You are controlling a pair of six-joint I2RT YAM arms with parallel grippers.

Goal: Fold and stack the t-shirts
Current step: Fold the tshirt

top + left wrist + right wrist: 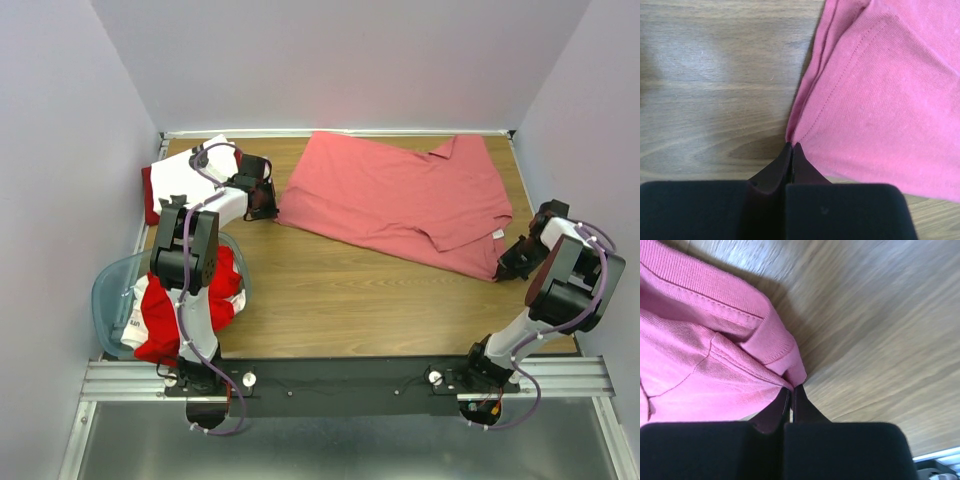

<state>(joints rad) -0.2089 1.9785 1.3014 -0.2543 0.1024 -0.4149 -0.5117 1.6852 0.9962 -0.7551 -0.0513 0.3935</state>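
Arms stretched low; left fingers (776,169), right fingers (773,412) each pinch salmon-pink shirt (390,195) edge.

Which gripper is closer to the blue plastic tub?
Left. The left gripper pinches the pink shirt just beyond the tub; the right gripper holds the shirt's opposite edge.

You had open wooden table (340,300) across the near middle, between the two arm bases, where a gripper could pass. The salmon-pink shirt (400,195) covered most of the far half, out to the right edge. On the left, the plastic tub (100,290), heaped with red and white shirts (160,330), blocked the near corner, and a pile of shirts (178,178) filled the far corner. Walls (350,60) closed three sides.
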